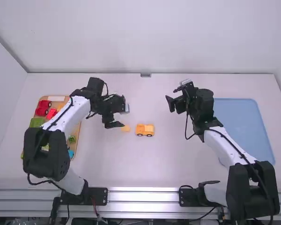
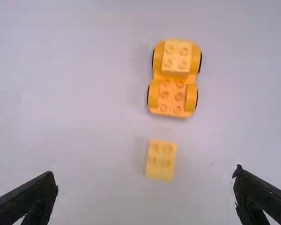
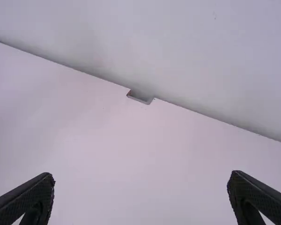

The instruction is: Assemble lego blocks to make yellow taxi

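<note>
White table (image 1: 154,171) with a pale wall behind; on it, left of the middle, I have a yellow wheeled base (image 2: 171,96), upright, with a yellow brick (image 2: 177,57) apparently seated across its right end; the left end still shows bare studs. Just left of the base and apart from it lies a loose yellow brick (image 2: 160,160); above this hangs my left gripper (image 2: 145,172), fingers spread wide and empty. My right gripper (image 3: 143,176), also wide open with nothing in hold, is raised farther right; a parts tray (image 1: 78,130) stands at far left, a blue tray (image 1: 241,126) at far right. I judge the taxi partly built: one brick looks fitted; gripping, seating and pressing the loose one remain, and I cannot tell whether more parts are due.
</note>
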Controlling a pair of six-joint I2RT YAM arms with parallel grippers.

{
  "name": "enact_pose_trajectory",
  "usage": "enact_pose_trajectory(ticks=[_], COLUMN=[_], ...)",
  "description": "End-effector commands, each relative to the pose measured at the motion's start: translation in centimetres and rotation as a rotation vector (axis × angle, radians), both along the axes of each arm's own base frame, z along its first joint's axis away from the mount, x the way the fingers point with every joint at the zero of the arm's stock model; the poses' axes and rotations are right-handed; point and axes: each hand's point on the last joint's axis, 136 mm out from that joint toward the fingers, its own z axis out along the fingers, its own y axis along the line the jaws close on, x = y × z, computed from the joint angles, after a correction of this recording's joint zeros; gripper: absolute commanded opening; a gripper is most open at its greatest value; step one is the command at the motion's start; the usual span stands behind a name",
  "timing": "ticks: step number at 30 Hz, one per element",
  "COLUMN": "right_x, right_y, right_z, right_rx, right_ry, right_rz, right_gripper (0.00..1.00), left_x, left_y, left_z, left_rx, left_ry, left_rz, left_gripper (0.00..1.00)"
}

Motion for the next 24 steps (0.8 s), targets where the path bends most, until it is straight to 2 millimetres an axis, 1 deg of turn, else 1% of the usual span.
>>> enact_pose_trajectory(ticks=[1, 2, 4, 8, 10, 11, 12, 13, 15, 17, 19, 20, 22, 24], right_x=[-0.5, -0.4, -0.4, -0.4, -0.7, -0.9, -1.0, -1.1, -1.2, -1.2, -1.2, -1.2, -1.3, -1.3], right_y=[0.8, 0.8, 0.9, 0.9, 1.3, 1.6, 1.7, 2.0, 2.1, 2.0, 2.1, 2.1, 2.2, 2.3], right_z=[1.3, 1.4, 1.5, 1.5, 1.6, 1.6, 1.6, 1.7, 1.7, 1.7, 1.7, 1.7, 1.7, 1.8], right_rx=[0.023, 0.023, 0.024, 0.026, 0.035, 0.044, 0.046, 0.053, 0.055, 0.054, 0.055, 0.055, 0.058, 0.06], right_ry=[-0.033, -0.037, -0.042, -0.043, -0.041, -0.04, -0.039, -0.038, -0.038, -0.038, -0.037, -0.037, -0.037, -0.037], right_rz=[0.046, 0.045, 0.047, 0.05, 0.073, 0.098, 0.104, 0.124, 0.127, 0.124, 0.128, 0.128, 0.136, 0.143], right_gripper=[0.99, 0.99, 0.99, 0.99, 0.99, 0.99, 0.99, 0.98, 0.99, 0.98, 0.99, 0.99, 0.98, 0.99], left_x=[-1.7, -1.9, -2.1, -2.3, -2.4, -2.3, -2.3, -2.1, -1.6, -1.1, -0.4, -0.3, -0.2, -0.4], left_y=[-1.7, -1.6, -1.5, -0.8, -1.0, -1.0, -1.0, -1.0, -1.1, -1.1, -1.0, -1.0, -0.6, -0.5], left_z=[-0.9, -2.0, -3.3, -6.9, -7.9, -8.5, -8.7, -9.5, -10.5, -10.9, -11.5, -11.6, -12.0, -12.2], left_rx=[-0.272, -0.312, -0.342, -0.354, -0.372, -0.381, -0.38, -0.373, -0.371, -0.37, -0.366, -0.362, -0.344, -0.337], left_ry=[0.024, 0.049, 0.063, 0.091, 0.08, 0.068, 0.068, 0.067, 0.085, 0.106, 0.112, 0.113, 0.125, 0.134], left_rz=[-0.125, -0.129, -0.145, -0.162, -0.186, -0.195, -0.196, -0.196, -0.172, -0.138, -0.105, -0.098, -0.075, -0.07], left_gripper=[0.99, 0.99, 0.99, 0.99, 0.98, 0.95, 0.94, 0.9, 0.89, 0.86, 0.77, 0.73, 0.63, 0.59])
